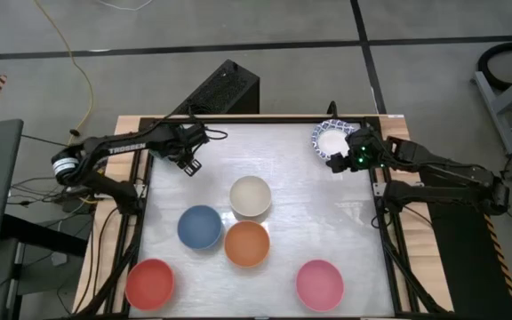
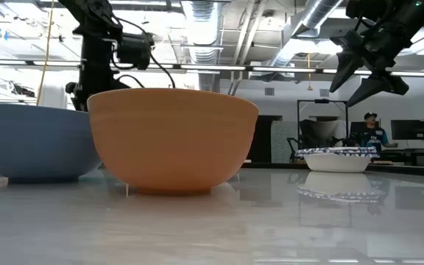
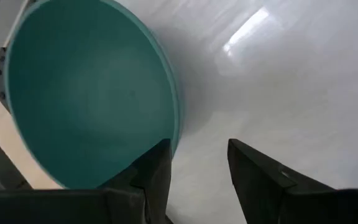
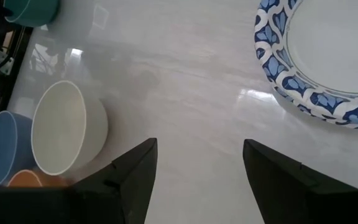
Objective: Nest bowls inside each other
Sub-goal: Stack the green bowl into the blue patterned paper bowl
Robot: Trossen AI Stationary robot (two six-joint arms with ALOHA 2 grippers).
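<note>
Cream [image 1: 250,196], blue [image 1: 200,227] and orange [image 1: 247,243] bowls stand close together mid-table, each on its base. Red [image 1: 150,283] and pink [image 1: 319,283] bowls stand near the front edge. A shallow white bowl with a blue-patterned rim [image 1: 332,138] sits at the far right. A teal bowl [image 3: 86,93] fills the left wrist view, beside one finger of my open left gripper [image 3: 197,180] and outside its gap; the arm hides it in the high view. My left gripper [image 1: 189,160] hangs over the far left. My right gripper [image 1: 340,160] [image 4: 197,174] hangs open beside the patterned bowl.
The white tabletop [image 1: 327,222] has bare room between the centre cluster and the right edge. A black box [image 1: 225,89] stands behind the table's far edge. In the low view the orange bowl [image 2: 171,140] and pink bowl stand nearest the camera.
</note>
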